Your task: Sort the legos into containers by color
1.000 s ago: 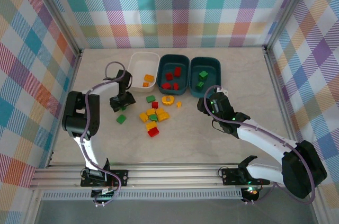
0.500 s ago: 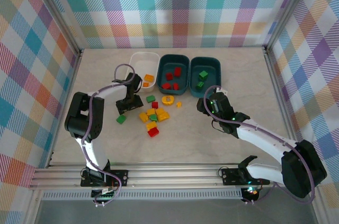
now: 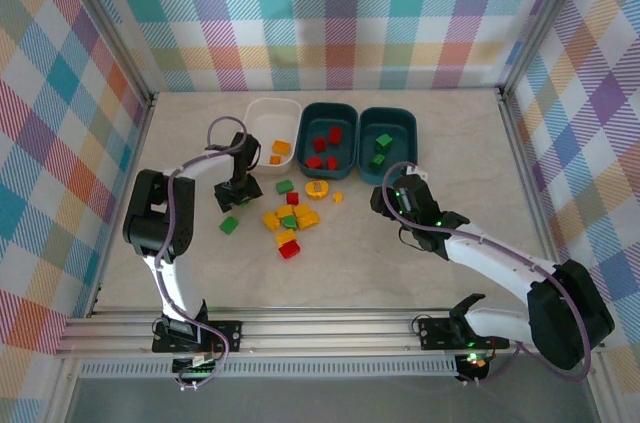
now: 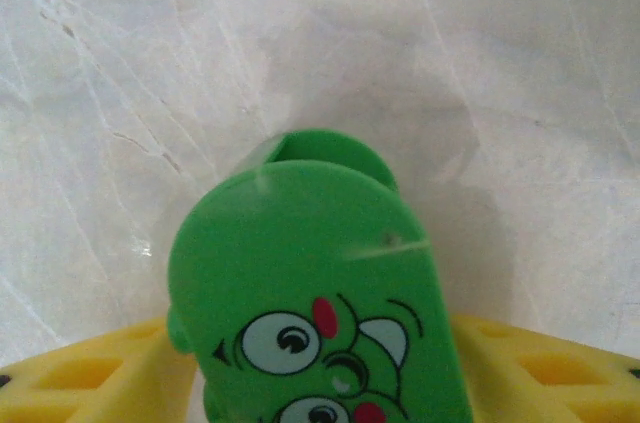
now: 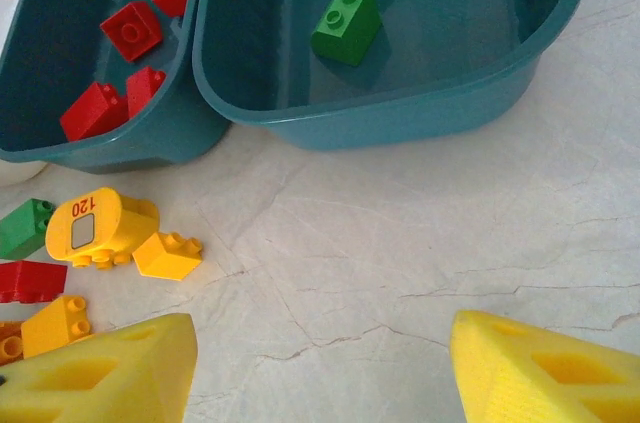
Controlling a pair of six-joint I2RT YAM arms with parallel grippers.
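Observation:
My left gripper (image 3: 235, 195) hovers just left of the loose pile of legos (image 3: 290, 219), closing on a green lego (image 4: 310, 283) printed with a cartoon face, its yellow fingers (image 4: 80, 373) at both sides. My right gripper (image 3: 398, 205) stands open over bare table, right of the pile, with nothing between its fingertips (image 5: 320, 363). The white tray (image 3: 256, 109) holds orange legos. The middle teal tray (image 3: 330, 106) holds red ones (image 5: 130, 28). The right teal tray (image 3: 390, 112) holds green ones (image 5: 345, 23).
A lone green brick (image 3: 229, 225) lies on the table below my left gripper. A yellow piece marked 120 (image 5: 100, 228) and a small orange brick (image 5: 167, 255) lie just before the teal trays. Checked walls enclose the table.
My left gripper swung right toward the pile, then came back left, and its jaws have narrowed a little. The right arm has not moved.

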